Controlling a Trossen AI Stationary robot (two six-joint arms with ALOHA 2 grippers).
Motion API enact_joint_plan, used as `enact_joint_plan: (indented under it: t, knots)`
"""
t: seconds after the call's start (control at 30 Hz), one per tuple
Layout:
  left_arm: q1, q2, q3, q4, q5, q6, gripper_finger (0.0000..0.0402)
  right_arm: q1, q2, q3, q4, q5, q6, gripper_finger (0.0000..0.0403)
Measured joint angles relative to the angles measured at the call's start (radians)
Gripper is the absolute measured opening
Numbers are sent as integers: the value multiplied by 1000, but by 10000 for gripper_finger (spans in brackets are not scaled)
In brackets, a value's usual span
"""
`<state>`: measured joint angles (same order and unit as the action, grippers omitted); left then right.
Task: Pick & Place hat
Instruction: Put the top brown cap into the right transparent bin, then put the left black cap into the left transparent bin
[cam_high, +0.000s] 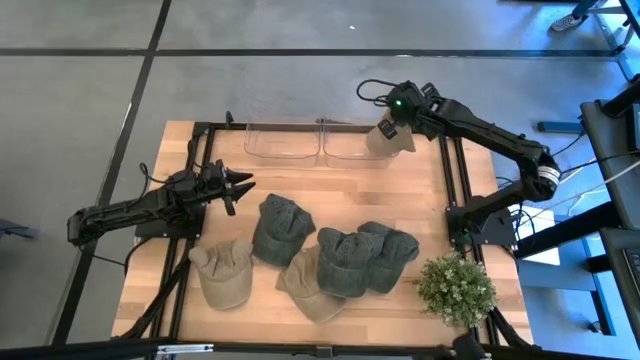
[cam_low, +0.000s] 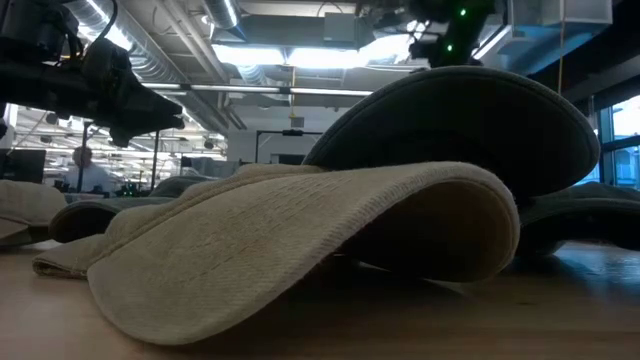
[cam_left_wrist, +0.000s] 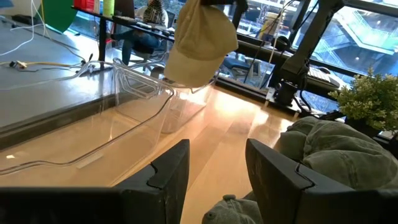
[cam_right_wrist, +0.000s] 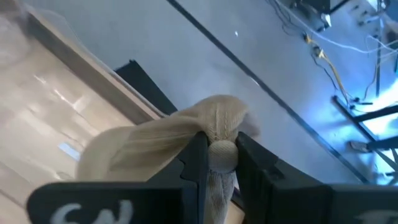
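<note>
Nearest, right end effector (cam_right_wrist: 216, 163) clenches a tan hat (cam_right_wrist: 155, 140) above the clear bin (cam_high: 355, 143).

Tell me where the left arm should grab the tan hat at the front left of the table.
Probably pinch the raised crown fold of the tan hat from straight above. It lies flat and apart from the green hats, so its top is clear. The left gripper hovers open nearby; the right gripper holds another hat.
</note>
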<state>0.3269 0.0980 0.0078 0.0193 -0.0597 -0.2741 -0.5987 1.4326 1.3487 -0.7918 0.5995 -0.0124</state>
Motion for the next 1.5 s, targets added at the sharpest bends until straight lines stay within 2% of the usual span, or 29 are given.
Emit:
enact_joint_plan:
  t: [0.5,0.6,0.9,1.03,1.1,1.3,1.4,1.5]
  knots:
    - [0,0,0,0,0,0,153,-18,153,0,-1,7,-30,78]
    - [0,0,0,0,0,0,153,-18,161,0,-27,11,-98,92]
    - [0,0,0,0,0,0,153,-18,159,3,-48,21,-100,155]
    - [0,0,0,0,0,0,153,-18,158,64,-124,130,-95,187]
    - [0,0,0,0,0,0,153,-18,156,119,-191,146,-62,197]
    - [0,0,0,0,0,0,153,16,145,243,-298,111,4,206]
    - [0,0,0,0,0,-1,153,30,116,257,-299,103,13,205]
    - [0,0,0,0,0,-1,153,60,76,248,-302,40,60,205]
